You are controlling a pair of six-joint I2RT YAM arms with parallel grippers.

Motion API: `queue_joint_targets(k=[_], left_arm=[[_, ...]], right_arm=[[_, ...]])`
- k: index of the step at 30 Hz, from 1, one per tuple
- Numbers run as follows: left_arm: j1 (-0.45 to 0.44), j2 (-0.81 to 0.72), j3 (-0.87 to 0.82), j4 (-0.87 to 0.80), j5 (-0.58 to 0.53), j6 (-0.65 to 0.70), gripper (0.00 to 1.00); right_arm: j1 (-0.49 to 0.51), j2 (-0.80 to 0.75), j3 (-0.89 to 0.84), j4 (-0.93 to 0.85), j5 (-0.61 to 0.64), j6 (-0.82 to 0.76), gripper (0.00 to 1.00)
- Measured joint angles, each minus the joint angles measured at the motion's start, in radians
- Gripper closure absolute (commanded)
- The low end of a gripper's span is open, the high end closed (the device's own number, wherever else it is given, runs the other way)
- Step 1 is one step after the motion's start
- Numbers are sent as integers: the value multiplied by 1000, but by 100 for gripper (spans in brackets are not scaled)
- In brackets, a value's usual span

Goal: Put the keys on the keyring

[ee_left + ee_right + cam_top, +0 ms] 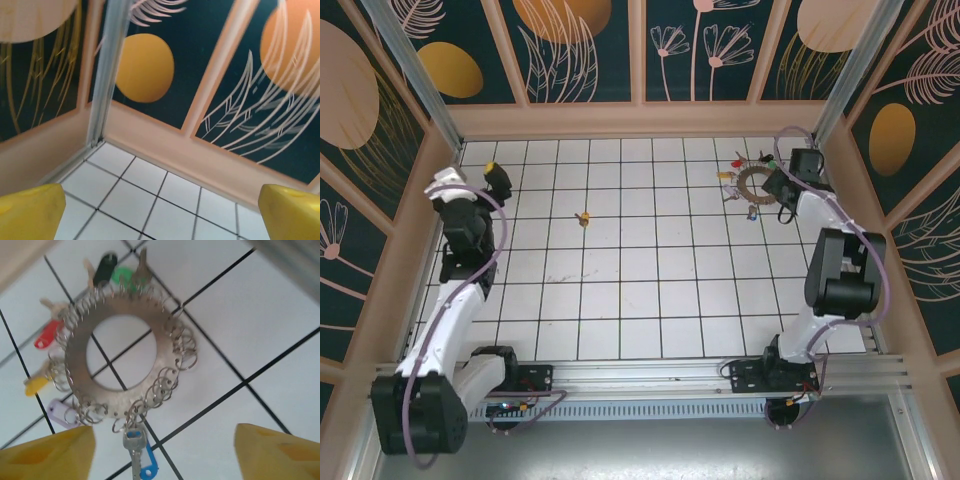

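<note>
Top view: your left pincer [496,178] is at the bench's [640,290] far-left tiles. One yellow key [584,218] lies alone, well apart from the keyring [756,182] at far right. Your right pincer [783,188] is just beside that ring.

Left wrist: yellow fingers [30,212] are wide apart, holding nothing.

Right wrist: fingers [280,455] are apart and empty, near the keyring [120,312]. Red key [47,335], green key [122,275] and blue key [139,455] sit at its coiled rim.

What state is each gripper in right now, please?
Left gripper: open, holding nothing.
Right gripper: open, holding nothing, poised over the keyring.
</note>
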Motion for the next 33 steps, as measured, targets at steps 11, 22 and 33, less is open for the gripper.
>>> queue_joint_targets(k=[11,22,33], left_arm=[[0,-14,58,-293,303,50,1],[0,166,34,-318,420,47,1],[0,193,34,-322,435,21,1]], right_arm=[[-6,260,257,-159,-24,-155,44],[-5,422,412,-276,-35,-181,56],[7,517,549,-344,50,-180,58]])
